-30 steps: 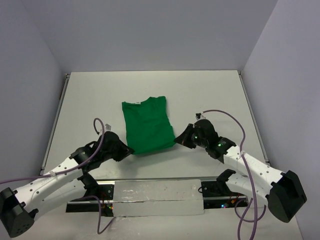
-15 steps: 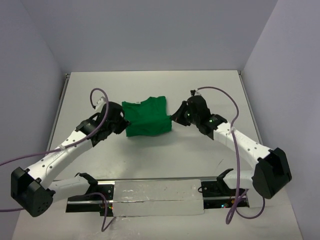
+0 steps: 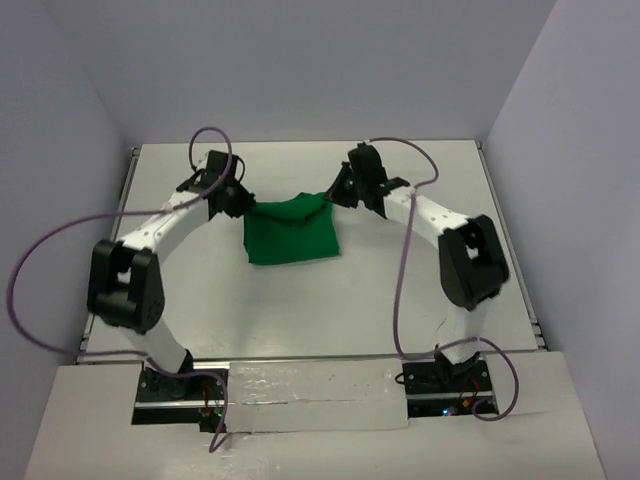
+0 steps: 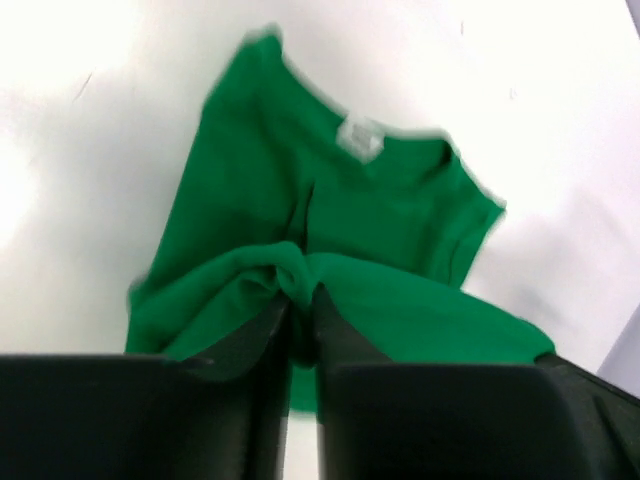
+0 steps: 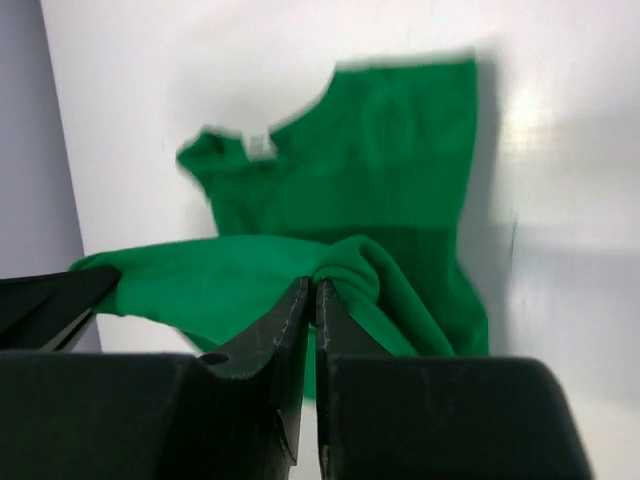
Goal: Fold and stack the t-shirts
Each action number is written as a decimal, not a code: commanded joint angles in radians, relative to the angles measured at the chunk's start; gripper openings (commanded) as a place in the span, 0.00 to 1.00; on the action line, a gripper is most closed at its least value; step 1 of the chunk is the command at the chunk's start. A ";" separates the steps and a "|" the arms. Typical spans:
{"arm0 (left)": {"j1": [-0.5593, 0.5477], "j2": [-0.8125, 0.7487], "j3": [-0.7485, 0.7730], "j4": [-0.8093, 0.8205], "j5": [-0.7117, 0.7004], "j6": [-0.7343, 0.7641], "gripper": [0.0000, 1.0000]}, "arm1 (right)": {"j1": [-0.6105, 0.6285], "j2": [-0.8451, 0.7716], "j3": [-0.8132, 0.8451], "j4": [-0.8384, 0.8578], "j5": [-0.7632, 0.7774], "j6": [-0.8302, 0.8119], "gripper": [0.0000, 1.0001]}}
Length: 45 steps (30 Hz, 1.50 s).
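Slippage is my main worry right now. Both grippers only have a small bunch of the t-shirt [image 3: 290,235]. In the wrist views each pair of fingers is closed on just a thin fold of green cloth. If one pinch lets go before the other, I reckon the lifted edge drops crooked and the fold comes out lopsided. Pulling the two arms apart too hard could also drag the lower layer across the table [image 3: 400,300] and mess up the flat part underneath. The white neck label [image 4: 358,138] shows beyond the raised edge, so the flap isn't laid over it yet.

Shirt sits in the upper middle of the overhead frame. Its lower part is flat on the table and its top edge is held up, sagging a bit between the grippers. The left gripper [image 3: 238,203] clamps the upper left corner, the right gripper [image 3: 335,194] the upper right. Both arms are stretched far out from their bases at the bottom of the frame, elbows bowed outward, wrists turned in toward each other.
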 commanded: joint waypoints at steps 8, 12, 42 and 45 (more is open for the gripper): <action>0.094 0.451 0.595 -0.162 -0.069 0.151 0.78 | -0.079 0.259 0.369 -0.021 -0.053 -0.037 0.79; 0.092 0.196 0.358 -0.028 -0.143 0.174 0.81 | -0.078 0.088 0.099 0.053 -0.008 -0.065 0.80; 0.039 -0.653 -0.285 -0.036 -0.104 0.259 0.79 | 0.060 -0.475 -0.202 -0.120 0.191 -0.233 0.94; 0.039 -0.658 -0.291 -0.029 -0.085 0.266 0.79 | 0.060 -0.498 -0.212 -0.136 0.229 -0.225 0.94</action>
